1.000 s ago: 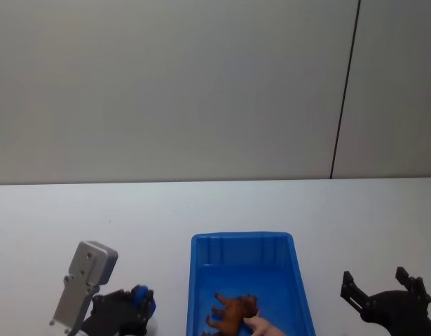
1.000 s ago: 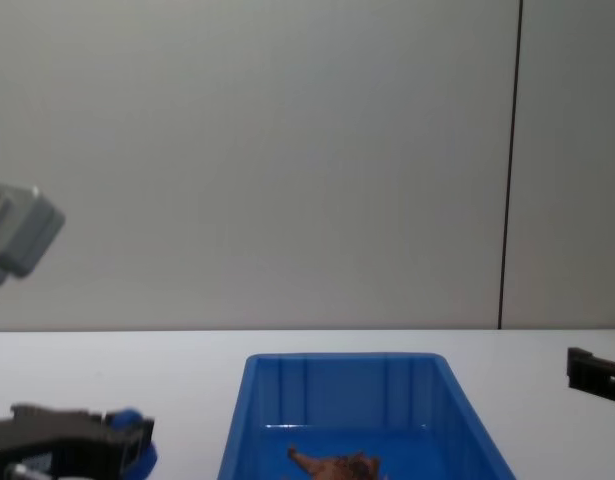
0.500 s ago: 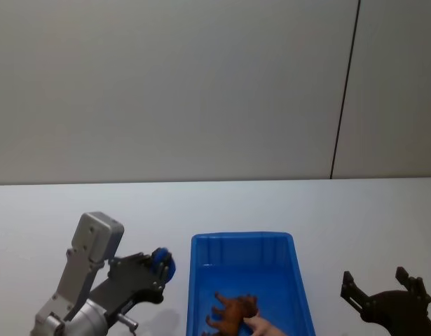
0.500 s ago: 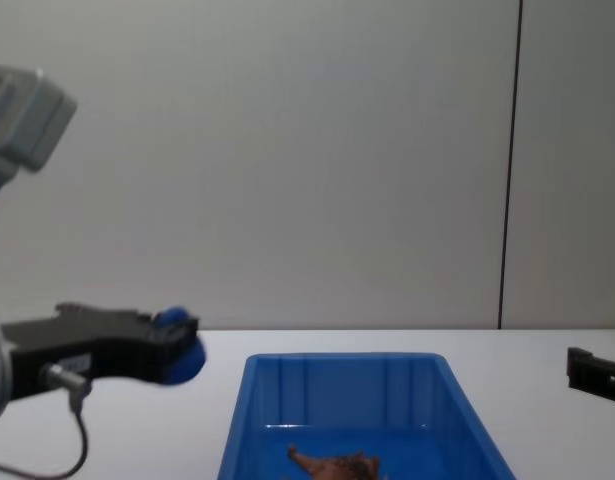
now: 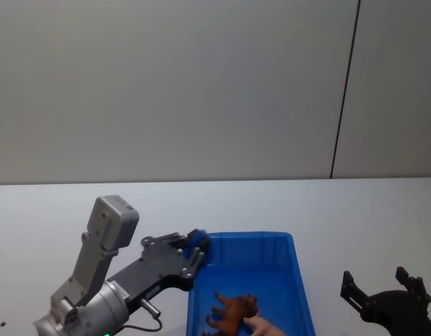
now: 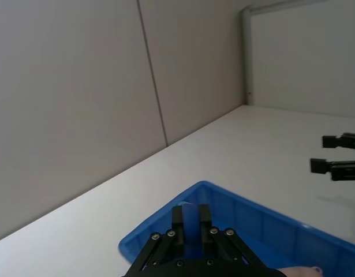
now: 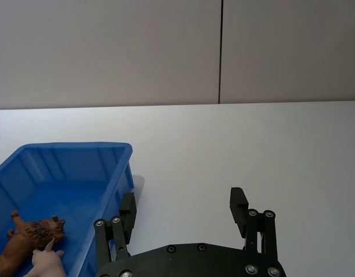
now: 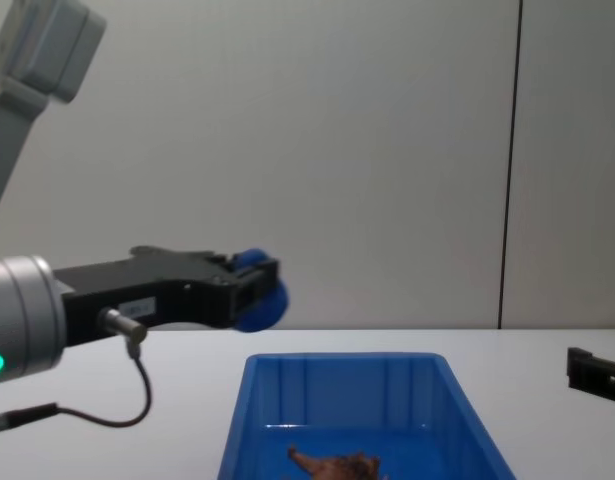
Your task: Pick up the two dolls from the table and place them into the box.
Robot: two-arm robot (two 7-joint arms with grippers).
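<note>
One brown doll (image 5: pixel 233 315) is seen lying on the floor of the box (image 5: pixel 292 276) toward its near end, with a small pale figure (image 5: pixel 261 326) touching it at the near side; that pale figure looks like a toy pig. To the right of the box, well apart from it and near the table's near edge, the right gripper (image 5: pixel 387 290) is parked just above the table (image 5: pixel 355 210) with its fingers spread and nothing between them. Farther on, at the box's far left corner, the left gripper (image 5: pixel 194 248) is held above the rim, clamped on the dark blue doll (image 8: pixel 259 290), which is carried well above the box as the chest view shows. The risk is judged to lie in the release point: the blue doll appears to sit over the rim and not over the open middle, so if the fingers were opened here it could strike the thick rim and roll out onto the table on the left. A drop from this height could also let the rounded toy bounce off the brown doll. Counted: two dolls, one in the box and one in the air; one pale figure; one box; two grippers, one loaded and one empty.
</note>
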